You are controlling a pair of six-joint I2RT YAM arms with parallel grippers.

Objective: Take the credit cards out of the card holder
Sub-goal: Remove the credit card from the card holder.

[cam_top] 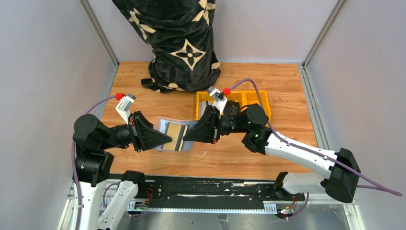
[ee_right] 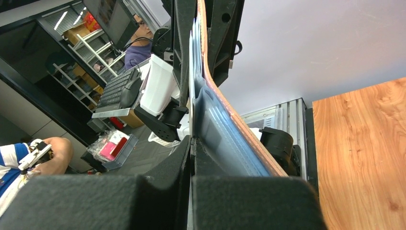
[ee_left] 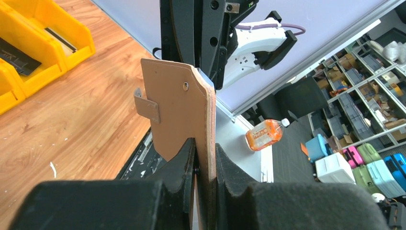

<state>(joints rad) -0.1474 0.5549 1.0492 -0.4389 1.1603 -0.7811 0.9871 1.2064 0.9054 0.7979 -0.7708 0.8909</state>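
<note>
The brown card holder [cam_top: 163,127] is held open above the table between my two grippers, its greyish inner faces up. A gold-tan credit card [cam_top: 178,135] with a dark stripe shows in it. My left gripper [cam_top: 168,139] is shut on the holder's left flap. In the left wrist view the brown flap [ee_left: 177,110] with its stud stands clamped in the left gripper [ee_left: 205,153]. My right gripper [cam_top: 186,138] is at the holder's right side. In the right wrist view the right gripper [ee_right: 191,148] is shut on a thin pale card edge [ee_right: 193,52] beside the holder's grey-blue inner face [ee_right: 220,129].
A yellow three-compartment bin [cam_top: 249,103] stands behind the right gripper; it holds a black flat item [ee_left: 14,52]. A black patterned cloth figure [cam_top: 182,43] stands at the back of the table. Metal frame rails run along the near edge.
</note>
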